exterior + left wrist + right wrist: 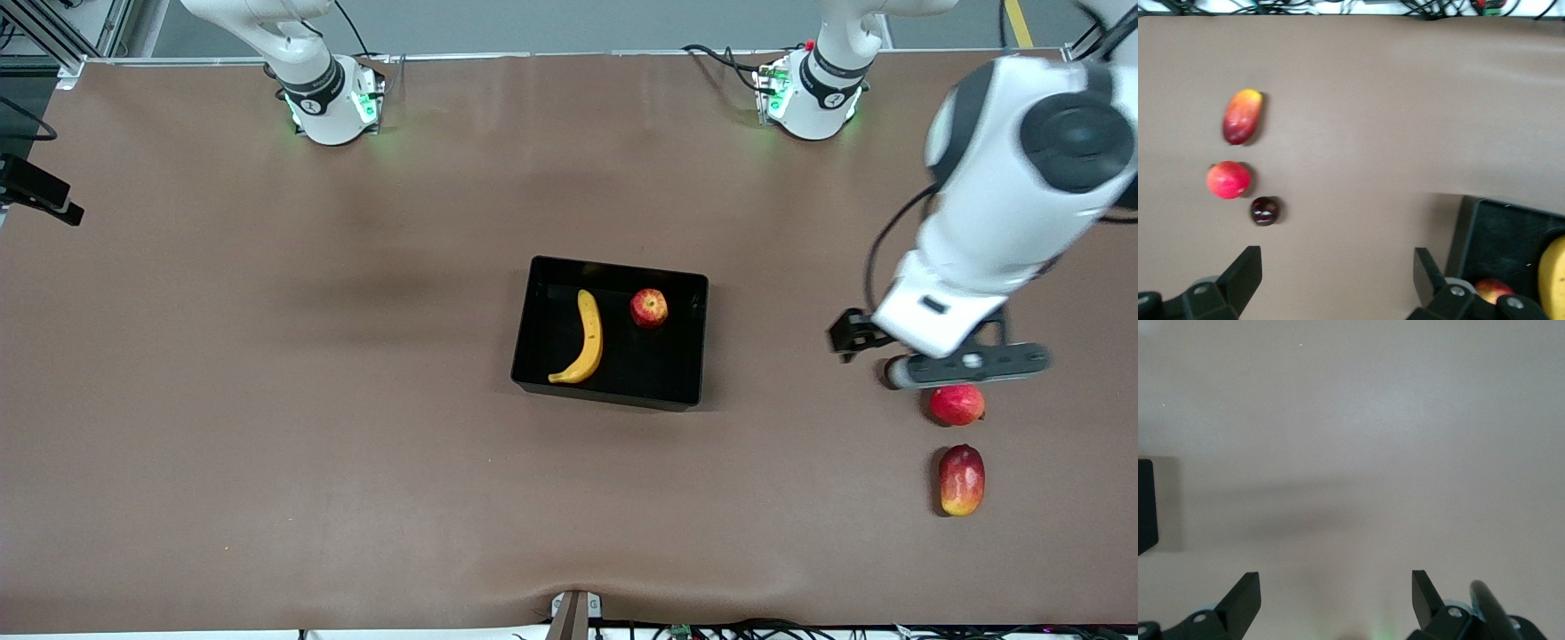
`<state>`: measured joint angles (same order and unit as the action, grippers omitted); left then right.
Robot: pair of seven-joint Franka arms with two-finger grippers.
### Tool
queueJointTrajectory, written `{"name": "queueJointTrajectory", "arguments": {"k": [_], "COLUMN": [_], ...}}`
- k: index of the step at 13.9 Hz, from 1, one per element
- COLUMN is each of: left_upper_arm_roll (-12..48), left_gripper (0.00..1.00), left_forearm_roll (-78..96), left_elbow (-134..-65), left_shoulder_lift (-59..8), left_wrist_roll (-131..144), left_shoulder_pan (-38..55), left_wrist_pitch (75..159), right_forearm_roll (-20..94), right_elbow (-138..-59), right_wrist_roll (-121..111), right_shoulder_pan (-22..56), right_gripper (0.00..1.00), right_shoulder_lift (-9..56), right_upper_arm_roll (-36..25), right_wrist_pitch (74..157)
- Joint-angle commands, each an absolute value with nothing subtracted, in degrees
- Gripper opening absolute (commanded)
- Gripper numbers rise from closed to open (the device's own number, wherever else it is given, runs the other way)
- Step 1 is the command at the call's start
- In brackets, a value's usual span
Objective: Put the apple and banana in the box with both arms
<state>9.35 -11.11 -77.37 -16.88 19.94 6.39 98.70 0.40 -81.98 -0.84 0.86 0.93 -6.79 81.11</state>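
A wide brown table [267, 427] with a smooth matte top fills nearly the whole front view. Above its upper edge runs a strip of grey floor [578, 22] crossed by a yellow line [1018, 22]. Below its lower edge lie dark cables [756, 629], perhaps with small connectors among them.

The right gripper [1336, 593] hangs over the smooth, matte brown counter [1365, 433], its two dark, wedge-shaped fingers [1245, 593] spread wide with nothing between them. A corner of the glossy black plastic box [1145, 507] sits on the counter at the picture's edge. A soft, blurred shadow lies across the counter beside that box corner.
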Motion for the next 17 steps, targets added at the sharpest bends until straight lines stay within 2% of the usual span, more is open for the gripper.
{"name": "queueJointTrajectory", "arguments": {"k": [1,7,11,17], "left_upper_arm_roll": [10.02,10.11,9.58,4.66], "left_gripper": [1.00,1.00,1.00,1.00], "left_forearm_roll": [-11.07,-10.99,-7.66,-0.97], "left_elbow": [-79.45,-80.24,-84.80,-91.49], "left_shoulder_lift": [-12.40,-8.53,-4.05,2.63], "left_wrist_roll": [17.06,14.33,13.01,7.12], "left_shoulder_pan": [3.79,1.33,1.06,0.79], "left_wrist_pitch": [95.81,90.44,90.44,91.05], "right_forearm_roll": [0.88,0.88,0.88,0.88], "right_elbow": [-81.65,-81.65,-81.65,-81.65], "right_wrist_roll": [-1.32,-1.32,-1.32,-1.32], "right_shoulder_pan": [-0.35,-0.53,-0.53,-0.53], "right_gripper": [1.00,1.00,1.00,1.00], "right_shoulder_lift": [0.97,1.05,1.05,1.05], "right_upper_arm_roll": [-5.98,-5.98,-6.06,-6.06], "right_wrist_pitch": [80.77,80.77,80.77,80.77]}}
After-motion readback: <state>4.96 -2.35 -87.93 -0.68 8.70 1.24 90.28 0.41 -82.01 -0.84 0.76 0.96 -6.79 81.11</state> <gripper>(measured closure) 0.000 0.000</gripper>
